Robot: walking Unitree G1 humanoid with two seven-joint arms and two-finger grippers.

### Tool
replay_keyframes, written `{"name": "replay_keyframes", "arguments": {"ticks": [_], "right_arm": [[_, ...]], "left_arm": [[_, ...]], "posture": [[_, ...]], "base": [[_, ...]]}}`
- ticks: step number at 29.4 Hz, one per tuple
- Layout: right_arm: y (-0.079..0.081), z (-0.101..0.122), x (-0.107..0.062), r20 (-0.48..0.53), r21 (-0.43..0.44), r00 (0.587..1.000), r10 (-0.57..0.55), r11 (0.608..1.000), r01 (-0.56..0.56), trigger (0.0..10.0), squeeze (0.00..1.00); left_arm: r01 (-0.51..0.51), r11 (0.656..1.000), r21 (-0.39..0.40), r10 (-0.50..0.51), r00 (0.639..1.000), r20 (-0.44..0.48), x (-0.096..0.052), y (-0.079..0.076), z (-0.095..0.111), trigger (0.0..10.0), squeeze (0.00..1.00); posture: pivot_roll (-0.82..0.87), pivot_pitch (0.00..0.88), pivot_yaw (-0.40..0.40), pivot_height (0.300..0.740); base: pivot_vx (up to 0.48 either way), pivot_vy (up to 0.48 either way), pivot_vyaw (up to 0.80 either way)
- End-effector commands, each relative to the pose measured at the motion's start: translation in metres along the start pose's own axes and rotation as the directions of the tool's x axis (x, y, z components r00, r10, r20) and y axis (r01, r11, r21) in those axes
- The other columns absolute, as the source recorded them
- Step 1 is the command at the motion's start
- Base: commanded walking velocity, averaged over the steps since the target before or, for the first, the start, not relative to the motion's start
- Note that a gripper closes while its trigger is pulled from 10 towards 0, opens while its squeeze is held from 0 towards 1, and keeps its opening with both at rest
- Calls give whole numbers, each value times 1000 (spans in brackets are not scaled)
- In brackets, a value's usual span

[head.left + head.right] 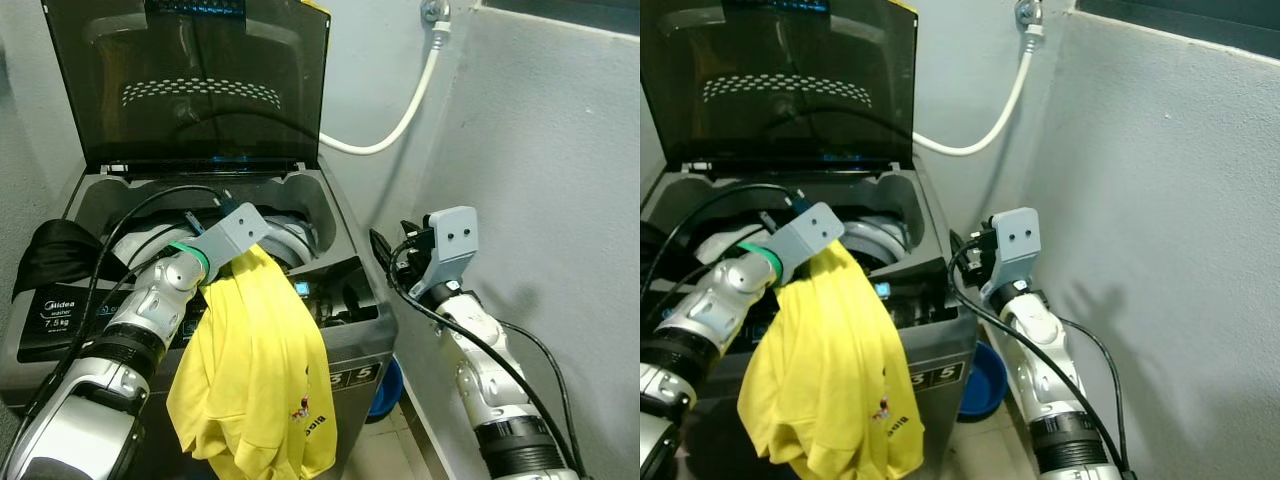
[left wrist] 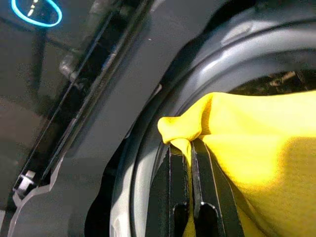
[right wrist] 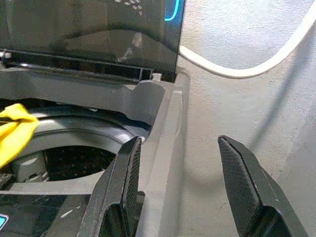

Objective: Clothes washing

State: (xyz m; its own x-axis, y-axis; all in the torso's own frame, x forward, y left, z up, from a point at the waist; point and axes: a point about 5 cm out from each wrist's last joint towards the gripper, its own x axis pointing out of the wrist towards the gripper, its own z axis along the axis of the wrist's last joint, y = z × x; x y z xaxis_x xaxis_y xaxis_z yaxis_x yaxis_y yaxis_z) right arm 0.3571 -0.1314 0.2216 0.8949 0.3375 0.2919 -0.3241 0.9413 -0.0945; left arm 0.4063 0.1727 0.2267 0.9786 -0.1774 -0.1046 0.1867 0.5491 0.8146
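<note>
Over open washing machine (image 1: 340,330) drum, left gripper (image 2: 190,145) pinched tight on yellow shirt (image 1: 260,370) draped down front, right gripper (image 3: 180,168) spread wide, holding nothing, beside machine.

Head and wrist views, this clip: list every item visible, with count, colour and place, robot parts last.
washing machine: one, grey top-loader, in front of the robot, in a corner of grey walls
lid: one, dark tinted, raised upright at the back
drum opening: one, dark, ringed in grey, under the shirt's held end
yellow shirt: one, pinched at its top over the drum rim, the rest draped down the machine's front
black garment: one, on the machine's left top edge
hose: one, white, from a wall tap to behind the machine
blue basin: one, on the floor right of the machine
left tool: shut on the shirt
right tool: open, beside the machine's right side
</note>
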Motion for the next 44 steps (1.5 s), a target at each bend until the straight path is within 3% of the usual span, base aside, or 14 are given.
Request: {"name": "replay_keyframes", "arguments": {"ticks": [1,8,10,11,16,17,21,27,28,29,31,38,43,44], "right_arm": [[1,-2,-4,-16,7,1000,23,1000,-23,10000,0],[9,-7,-11,-44,21,995,94,995,-93,10000,0],[17,-12,-19,-68,53,983,173,984,-169,10000,0],[20,-14,-22,-81,76,977,198,979,-192,10000,0],[22,-16,-24,-94,99,972,215,974,-206,10000,0],[25,-16,-26,-101,106,964,246,966,-236,10000,0],[42,-21,-27,-141,96,910,389,921,-379,10000,0],[56,-27,-36,-160,155,861,482,874,-461,10000,86],[58,-31,-39,-165,177,858,487,870,-460,10000,455],[58,-34,-42,-172,193,859,483,871,-451,10000,949],[58,-36,-44,-173,209,859,481,871,-445,10000,1000],[57,-29,-48,-120,314,871,476,851,-422,10000,1000],[53,-25,-48,-125,283,875,467,863,-419,10000,1000],[52,-24,-48,-128,272,882,454,871,-409,10000,294]], "left_arm": [[81,990,113,-75,995,-59,-3,-5,-12,10000,0],[-6,964,265,35,994,-104,-8,37,-18,10000,0],[-93,988,123,92,996,12,-7,50,0,10000,0],[-103,994,-21,105,988,111,-6,51,17,10000,0],[-87,983,-163,120,970,211,-7,52,34,10000,0],[20,959,-283,85,931,354,-11,46,58,10000,0],[139,931,-336,62,851,522,-24,39,87,10000,0],[-54,961,-270,173,882,438,-22,63,76,10000,0],[-91,950,-298,222,870,441,-24,74,77,10000,0],[-107,940,-324,254,854,454,-26,83,81,10000,0],[-107,934,-342,269,840,471,-28,88,84,10000,0],[-63,938,-340,242,823,514,-31,89,93,10000,0],[-21,943,-331,200,831,519,-29,78,96,10000,0],[-15,948,-319,188,835,517,-28,76,96,10000,0]], "posture": [[-38,35,-1,740],[-37,34,12,740],[-36,32,16,740],[-35,31,15,740],[-34,31,15,740],[-37,29,17,740],[-28,28,7,740],[-22,31,0,740],[-19,31,2,740],[-14,33,4,740],[-14,33,4,740],[-35,28,21,740],[-46,30,39,740],[-49,33,47,740]], "base": [[0,0,0],[0,0,0],[0,0,0],[0,0,0],[0,0,0],[0,0,0],[0,0,0],[0,0,0],[0,0,0],[0,0,0],[0,0,0],[0,0,0],[0,0,0],[0,0,0]]}}
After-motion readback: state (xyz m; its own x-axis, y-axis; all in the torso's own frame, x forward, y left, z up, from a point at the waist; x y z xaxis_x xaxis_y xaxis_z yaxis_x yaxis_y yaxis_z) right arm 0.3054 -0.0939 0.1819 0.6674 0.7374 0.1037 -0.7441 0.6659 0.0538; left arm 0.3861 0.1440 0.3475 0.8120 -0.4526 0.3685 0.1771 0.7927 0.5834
